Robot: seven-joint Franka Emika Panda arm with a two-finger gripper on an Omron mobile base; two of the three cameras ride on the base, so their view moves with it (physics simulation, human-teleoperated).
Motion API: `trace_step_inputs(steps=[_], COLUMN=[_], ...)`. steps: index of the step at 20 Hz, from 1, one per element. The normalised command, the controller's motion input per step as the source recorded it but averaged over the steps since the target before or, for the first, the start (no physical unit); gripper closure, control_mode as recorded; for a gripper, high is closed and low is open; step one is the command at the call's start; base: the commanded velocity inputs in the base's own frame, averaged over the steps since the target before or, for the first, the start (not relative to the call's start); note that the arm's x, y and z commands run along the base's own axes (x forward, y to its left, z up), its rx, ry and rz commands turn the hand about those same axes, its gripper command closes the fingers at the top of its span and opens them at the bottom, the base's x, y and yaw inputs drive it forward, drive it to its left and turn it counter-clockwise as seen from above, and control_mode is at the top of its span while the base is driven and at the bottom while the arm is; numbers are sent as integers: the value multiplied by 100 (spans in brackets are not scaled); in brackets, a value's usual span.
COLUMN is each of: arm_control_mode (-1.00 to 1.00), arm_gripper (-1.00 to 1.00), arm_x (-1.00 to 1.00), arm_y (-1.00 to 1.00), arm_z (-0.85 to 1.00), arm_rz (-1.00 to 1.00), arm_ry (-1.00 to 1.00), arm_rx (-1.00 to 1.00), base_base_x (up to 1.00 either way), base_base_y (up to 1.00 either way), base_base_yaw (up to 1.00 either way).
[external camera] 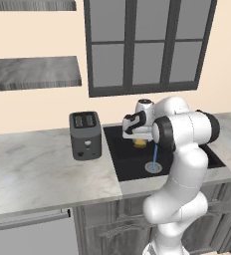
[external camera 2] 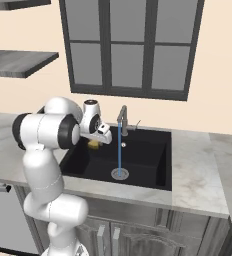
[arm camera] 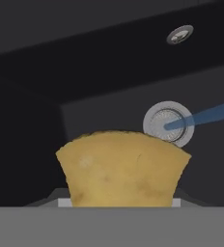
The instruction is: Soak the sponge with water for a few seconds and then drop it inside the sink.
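Observation:
A yellow-orange sponge (arm camera: pixel 122 169) fills the lower middle of the hand view, pinched between the jaws. My gripper (external camera: pixel 140 140) (external camera 2: pixel 94 142) is shut on the sponge (external camera: pixel 140 144) (external camera 2: pixel 93 145) and hangs over the left part of the black sink (external camera: pixel 122 162) (external camera 2: pixel 150 155) (arm camera: pixel 109 72). A thin blue stream of water (external camera 2: pixel 120 150) (external camera: pixel 155 155) (arm camera: pixel 210 115) falls from the grey faucet (external camera 2: pixel 122 117) onto the silver drain (external camera 2: pixel 120 174) (arm camera: pixel 168 123). The sponge sits to the left of the stream, apart from it.
A dark grey toaster (external camera: pixel 85 134) stands on the marble counter (external camera: pixel 43 172) left of the sink. A dark-framed window (external camera 2: pixel 128 45) is behind the faucet and grey shelves (external camera: pixel 33 72) hang on the wall at left. My arm's elbow (external camera: pixel 184 132) looms over the sink's front.

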Motion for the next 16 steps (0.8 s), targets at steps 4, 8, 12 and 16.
trace_step_inputs(steps=[4,8,12,16], arm_control_mode=[-100,-100,-100,-100], arm_gripper=[100,100,100,100], arm_x=[0,0,0,0], arm_y=[3,2,1,0], arm_z=[-28,-27,-32,-36], arm_rz=[0,0,0,0], arm_ry=[-1,0,0,-3], arm_rx=[0,0,0,0], base_base_x=[0,0,0,0], base_base_y=[0,0,0,0], base_base_yaw=[0,0,0,0])
